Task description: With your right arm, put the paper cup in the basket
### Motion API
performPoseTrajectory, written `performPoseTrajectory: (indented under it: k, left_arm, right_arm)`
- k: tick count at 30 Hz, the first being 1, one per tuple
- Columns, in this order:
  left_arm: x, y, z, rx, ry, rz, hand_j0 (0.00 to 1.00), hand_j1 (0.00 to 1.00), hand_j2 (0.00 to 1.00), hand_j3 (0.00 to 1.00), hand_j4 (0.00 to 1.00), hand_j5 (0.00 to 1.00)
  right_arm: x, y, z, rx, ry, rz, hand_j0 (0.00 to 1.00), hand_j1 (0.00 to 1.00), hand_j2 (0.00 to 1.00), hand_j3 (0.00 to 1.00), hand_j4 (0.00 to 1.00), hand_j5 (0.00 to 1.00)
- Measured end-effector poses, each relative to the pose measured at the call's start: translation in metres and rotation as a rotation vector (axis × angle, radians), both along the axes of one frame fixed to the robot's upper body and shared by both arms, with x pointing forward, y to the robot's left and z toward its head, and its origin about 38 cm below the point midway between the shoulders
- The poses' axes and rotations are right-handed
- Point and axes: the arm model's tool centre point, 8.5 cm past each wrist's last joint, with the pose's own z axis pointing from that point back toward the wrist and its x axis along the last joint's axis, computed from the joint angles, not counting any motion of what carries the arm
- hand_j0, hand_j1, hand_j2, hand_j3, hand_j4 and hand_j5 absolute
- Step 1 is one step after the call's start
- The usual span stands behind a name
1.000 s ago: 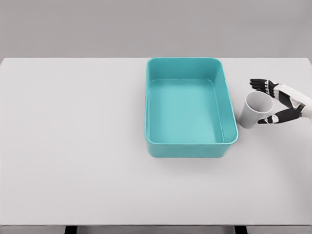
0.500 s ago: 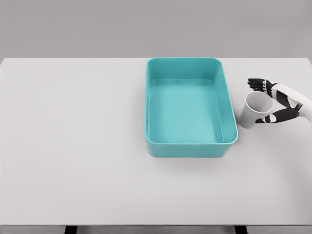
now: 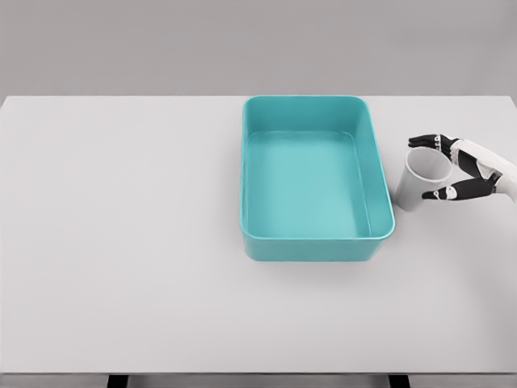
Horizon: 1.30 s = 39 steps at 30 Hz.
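Note:
A white paper cup [image 3: 420, 182] stands upright on the table just right of the teal basket [image 3: 380, 174]. My right hand [image 3: 438, 168] reaches in from the right edge and wraps the cup's upper part. Its dark fingers [image 3: 426, 141] lie against the far side of the rim and the thumb [image 3: 443, 194] presses the near side. The cup still rests on the table. The basket is a rectangular teal tub with nothing inside. My left arm is out of sight.
The white table [image 3: 121, 242] stretches wide to the left and in front of the basket. Its far edge lies behind my right forearm [image 3: 493, 170].
The fingers and thumb of my right hand have drawn together around the cup's rim. The cup and the basket have stayed where they were.

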Motion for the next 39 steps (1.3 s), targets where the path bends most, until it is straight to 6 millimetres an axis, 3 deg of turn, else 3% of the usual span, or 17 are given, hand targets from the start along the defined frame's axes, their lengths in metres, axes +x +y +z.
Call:
performPoseTrajectory:
  k: [8, 22, 39]
  left_arm:
    - [0.0, 0.0, 0.0, 0.0, 0.0, 0.0, 1.0, 1.0, 1.0, 1.0, 1.0, 1.0]
    - [0.0, 0.0, 0.0, 0.0, 0.0, 0.0, 1.0, 1.0, 1.0, 1.0, 1.0, 1.0]
    - [0.0, 0.0, 0.0, 0.0, 0.0, 0.0, 1.0, 1.0, 1.0, 1.0, 1.0, 1.0]
  right_arm:
    - [0.003, 0.001, 0.008, 0.006, -0.031, 0.004, 0.74, 0.74, 0.74, 0.74, 0.74, 0.74]
    - [0.014, -0.007, 0.045, 0.037, -0.135, -0.021, 0.74, 0.74, 0.74, 0.74, 0.74, 0.74]
    - [0.016, 0.03, 0.094, 0.062, -0.264, 0.089, 0.74, 0.74, 0.74, 0.74, 0.74, 0.74]
